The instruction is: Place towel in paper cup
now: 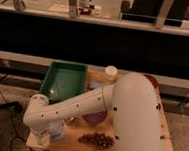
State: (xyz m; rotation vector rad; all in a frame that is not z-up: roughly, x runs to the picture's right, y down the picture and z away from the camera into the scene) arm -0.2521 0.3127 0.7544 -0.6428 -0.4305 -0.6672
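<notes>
The paper cup [110,71] is a small white cup standing upright at the back of the wooden table [131,149], just right of the green tray. My arm reaches from the right down to the table's front left corner. The gripper [49,136] is there, pointing down and mostly hidden behind the wrist. A pale blue-grey patch, the towel [57,129], shows right at the gripper, low over the table's corner. I cannot tell whether the gripper holds it. The cup stands far from the gripper, across the tray.
A green tray [62,82] fills the table's back left. A purple bowl [95,118] sits partly under the arm, a small metal cup [71,121] to its left. A bunch of dark grapes [98,139] lies at the front. A red thing [151,80] shows behind the arm.
</notes>
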